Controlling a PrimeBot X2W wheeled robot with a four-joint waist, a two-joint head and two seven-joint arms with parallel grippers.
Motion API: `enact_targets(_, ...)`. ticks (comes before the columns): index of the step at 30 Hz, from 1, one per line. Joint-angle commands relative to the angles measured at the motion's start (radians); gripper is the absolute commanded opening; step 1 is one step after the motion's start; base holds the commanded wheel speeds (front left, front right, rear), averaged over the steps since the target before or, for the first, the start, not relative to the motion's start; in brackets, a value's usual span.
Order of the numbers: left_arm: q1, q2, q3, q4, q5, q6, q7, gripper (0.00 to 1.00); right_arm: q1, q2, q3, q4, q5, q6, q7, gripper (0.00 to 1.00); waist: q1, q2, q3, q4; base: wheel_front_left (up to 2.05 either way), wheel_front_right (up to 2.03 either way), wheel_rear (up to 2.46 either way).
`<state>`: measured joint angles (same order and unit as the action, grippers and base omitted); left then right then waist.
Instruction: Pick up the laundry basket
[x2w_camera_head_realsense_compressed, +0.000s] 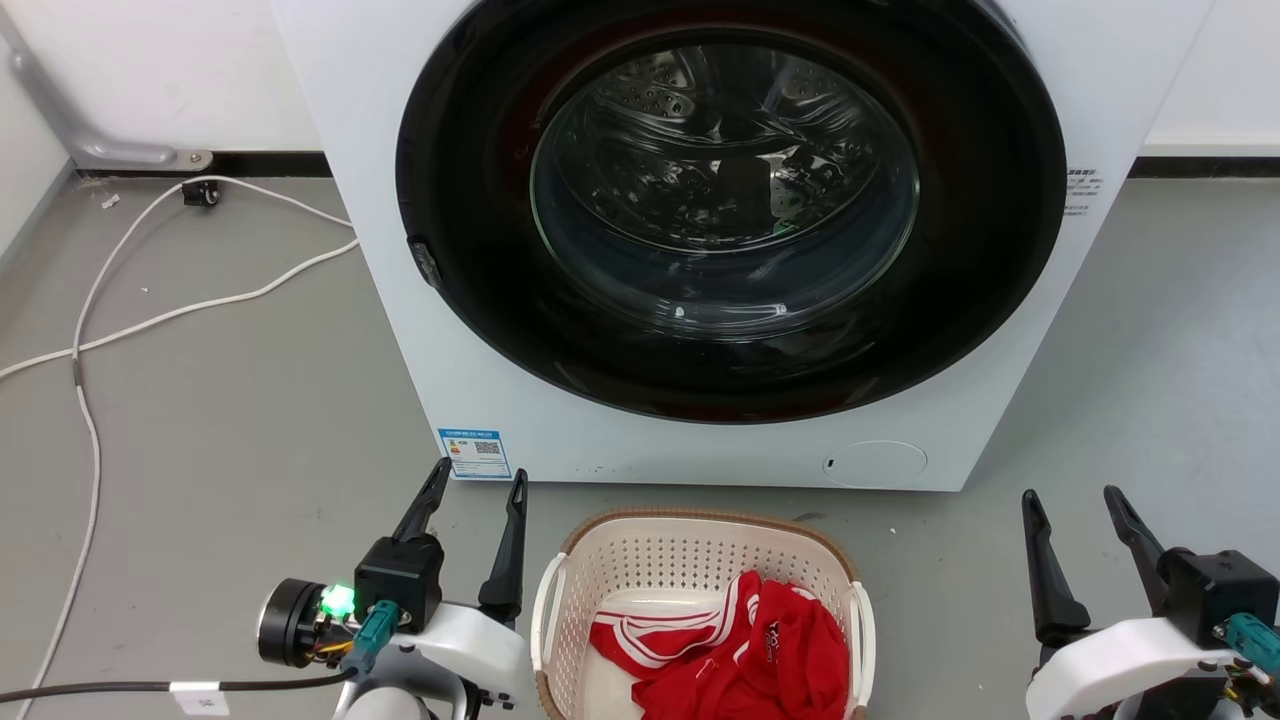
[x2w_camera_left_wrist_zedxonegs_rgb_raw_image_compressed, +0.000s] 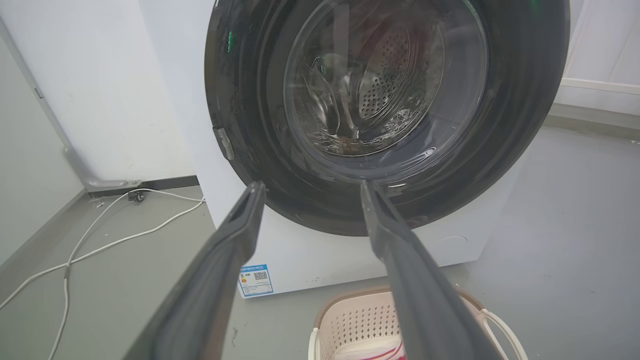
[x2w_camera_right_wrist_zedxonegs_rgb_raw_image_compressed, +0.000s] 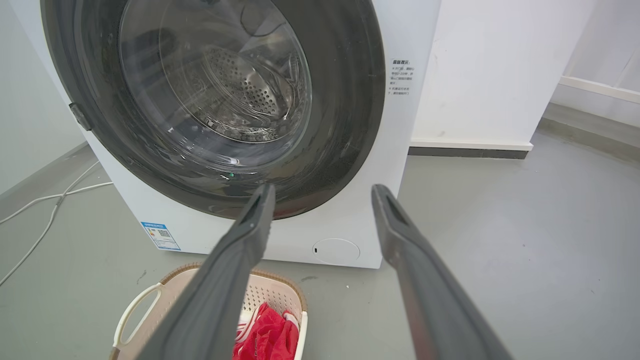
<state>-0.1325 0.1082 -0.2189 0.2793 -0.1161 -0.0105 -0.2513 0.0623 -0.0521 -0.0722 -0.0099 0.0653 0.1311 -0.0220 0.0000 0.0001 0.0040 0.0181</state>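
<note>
The laundry basket (x2w_camera_head_realsense_compressed: 640, 555) sits on the grey floor at the bottom centre of the head view, cream-white and perforated with a brown rim and white side handles. A red garment with white stripes (x2w_camera_head_realsense_compressed: 740, 650) lies inside it. My left gripper (x2w_camera_head_realsense_compressed: 478, 480) stands open just left of the basket, holding nothing. My right gripper (x2w_camera_head_realsense_compressed: 1072, 495) stands open well to the right of the basket, also holding nothing. In the left wrist view the basket (x2w_camera_left_wrist_zedxonegs_rgb_raw_image_compressed: 350, 320) shows low between the fingers of that gripper (x2w_camera_left_wrist_zedxonegs_rgb_raw_image_compressed: 311, 186). In the right wrist view the basket (x2w_camera_right_wrist_zedxonegs_rgb_raw_image_compressed: 150, 305) lies lower left of that gripper (x2w_camera_right_wrist_zedxonegs_rgb_raw_image_compressed: 324, 187).
A white front-loading washing machine (x2w_camera_head_realsense_compressed: 700, 440) with a dark round door stands directly behind the basket. White cables (x2w_camera_head_realsense_compressed: 150, 320) trail over the floor at the left. Bare grey floor (x2w_camera_head_realsense_compressed: 1150, 380) lies to the right of the machine.
</note>
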Motion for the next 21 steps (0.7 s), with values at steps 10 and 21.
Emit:
enact_targets(10, -0.006, -0.017, 0.020, 0.018, 0.028, -0.018, -0.015, 1.00, 0.002, 0.003, 0.002, 0.012, -0.015, -0.001, -0.019, 1.00, 0.0000, -0.0001, 0.003, -0.003, 0.00, 0.00, 0.00)
enact_targets(21, -0.002, -0.029, 0.036, 0.027, 0.033, -0.029, -0.015, 1.00, -0.005, 0.003, 0.006, 0.019, -0.007, -0.001, -0.022, 1.00, 0.0000, -0.0001, 0.002, -0.004, 0.00, 0.00, 0.00)
